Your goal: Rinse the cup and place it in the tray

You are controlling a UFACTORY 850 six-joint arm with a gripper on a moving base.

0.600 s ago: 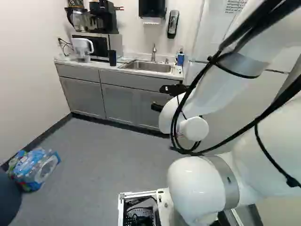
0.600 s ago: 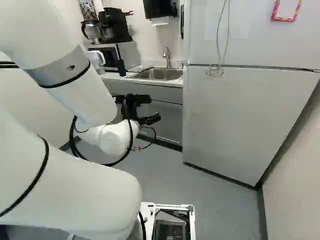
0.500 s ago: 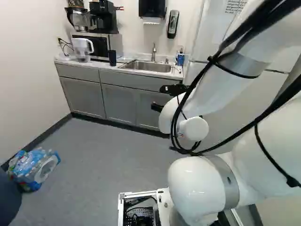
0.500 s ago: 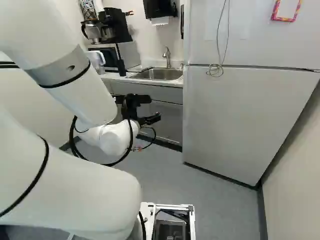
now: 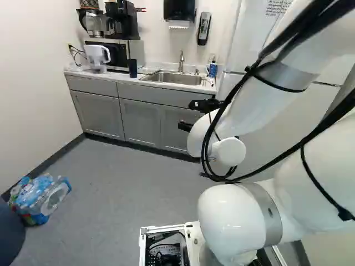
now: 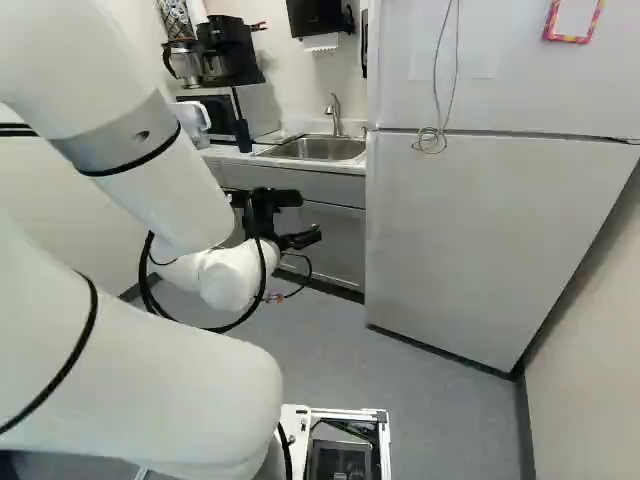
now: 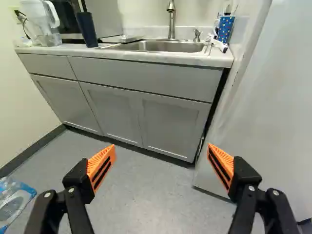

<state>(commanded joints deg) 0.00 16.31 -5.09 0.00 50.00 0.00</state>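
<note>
My gripper (image 6: 268, 212) hangs in front of the sink cabinets, below counter height. In the wrist view the gripper (image 7: 161, 152) stands open, its orange pads wide apart with nothing between them. Ahead and above it is the sink (image 7: 161, 46) with its faucet (image 7: 171, 19). A blue dotted cup (image 7: 225, 29) holding small items stands at the sink's fridge-side corner. A tall dark cup (image 7: 87, 30) with thin sticks in it is on the sink's other side. Between that dark cup and the faucet lies a low, flat tray-like thing (image 7: 119, 39), which I cannot make out clearly.
A brush (image 7: 219, 45) lies by the blue cup. The water pitcher (image 5: 97, 57), microwave (image 5: 115, 54) and coffee maker (image 5: 122, 21) line the counter's far-left end. Beside the arm is the fridge (image 6: 480, 230). Packed bottles (image 5: 40, 198) sit on the floor by the wall.
</note>
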